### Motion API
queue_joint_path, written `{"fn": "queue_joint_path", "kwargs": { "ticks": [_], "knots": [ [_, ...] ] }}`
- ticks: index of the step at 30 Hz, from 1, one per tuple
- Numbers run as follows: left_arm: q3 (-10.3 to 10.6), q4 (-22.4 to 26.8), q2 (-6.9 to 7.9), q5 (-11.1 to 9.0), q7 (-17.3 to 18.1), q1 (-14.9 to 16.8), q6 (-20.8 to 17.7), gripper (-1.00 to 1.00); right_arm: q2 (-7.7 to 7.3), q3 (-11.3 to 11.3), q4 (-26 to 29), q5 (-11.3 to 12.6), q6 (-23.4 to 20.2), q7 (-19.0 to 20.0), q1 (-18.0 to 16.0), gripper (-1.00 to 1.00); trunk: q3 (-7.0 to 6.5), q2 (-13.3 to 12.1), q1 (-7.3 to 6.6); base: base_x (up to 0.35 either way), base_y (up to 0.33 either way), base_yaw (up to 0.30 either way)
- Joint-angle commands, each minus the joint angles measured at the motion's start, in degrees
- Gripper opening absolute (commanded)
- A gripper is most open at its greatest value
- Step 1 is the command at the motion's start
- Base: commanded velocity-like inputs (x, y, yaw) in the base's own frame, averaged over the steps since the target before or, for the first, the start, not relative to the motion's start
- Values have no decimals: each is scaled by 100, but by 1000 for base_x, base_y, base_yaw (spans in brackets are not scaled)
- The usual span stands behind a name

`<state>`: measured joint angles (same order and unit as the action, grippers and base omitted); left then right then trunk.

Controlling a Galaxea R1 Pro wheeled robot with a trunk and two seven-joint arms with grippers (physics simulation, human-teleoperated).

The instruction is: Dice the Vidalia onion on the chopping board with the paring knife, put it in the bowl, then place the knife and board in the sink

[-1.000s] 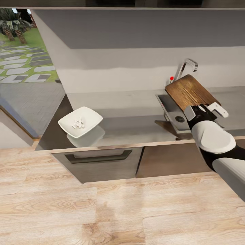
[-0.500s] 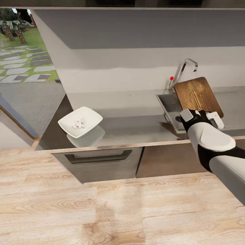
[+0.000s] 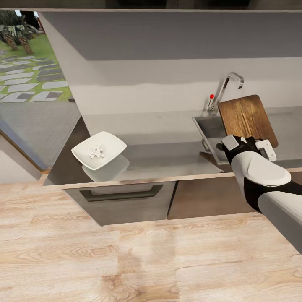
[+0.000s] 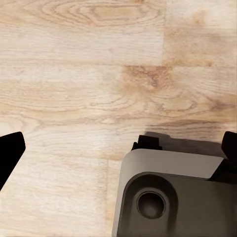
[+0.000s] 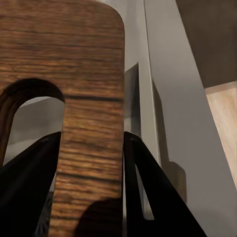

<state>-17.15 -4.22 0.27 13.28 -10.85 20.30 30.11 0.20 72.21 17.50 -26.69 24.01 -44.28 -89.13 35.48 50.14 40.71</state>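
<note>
Chopping board [image 3: 247, 120], brown rectangular wood, is held tilted over the stainless-steel sink [image 3: 208, 130] by its slotted end, clamped in the right gripper [image 3: 248, 144]. Left gripper: open and empty.

So the sink [image 3: 208, 133] at the right of the head frame is pretty much blocked: the chopping board [image 3: 246, 119] sits tilted over it, gripped at its near end by the right gripper [image 3: 247, 144], and the faucet [image 3: 225, 89] stands right behind the basin. The countertop [image 3: 167, 147] in the middle is wide open between the sink and the bowl [image 3: 99, 149] at centre left. Wood floor [image 3: 126, 260] fills the bottom, nothing on it.
</note>
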Motion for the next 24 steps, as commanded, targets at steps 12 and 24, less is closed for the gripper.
{"fn": "queue_joint_path", "kwargs": {
  "ticks": [12,24],
  "knots": [
    [-27,-26,-9,61,-40,9,31,100,32,30,-9,-30,-615,-11,-9,-100,5,5,1,0,0,0],
    [-34,-26,-10,61,-40,9,22,100,50,22,-23,-23,-673,-9,-8,-100,5,5,1,0,0,0]
  ]
}}
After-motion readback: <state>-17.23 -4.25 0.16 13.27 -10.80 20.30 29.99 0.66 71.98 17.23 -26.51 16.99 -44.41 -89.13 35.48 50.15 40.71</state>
